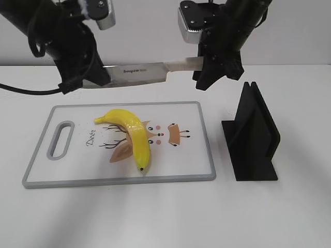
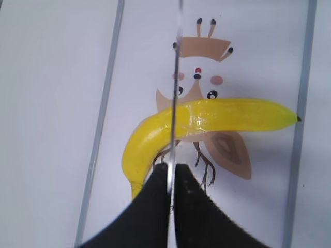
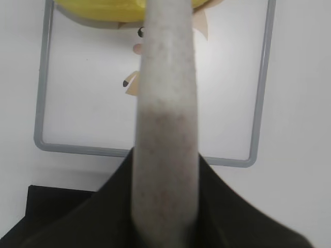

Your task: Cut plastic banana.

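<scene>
The plastic banana, glossy yellow with a dark tip toward the front, lies on the white cutting board. A knife hangs level above the board's far edge, held at both ends. My left gripper is shut on the blade end. My right gripper is shut on the pale handle. In the left wrist view the blade runs edge-on over the banana. The right wrist view shows only a strip of the banana at the top.
A black knife stand is on the table right of the board; it also shows in the right wrist view. The board has a grey rim, a handle slot at its left end and a deer drawing. A black cable lies at the far left.
</scene>
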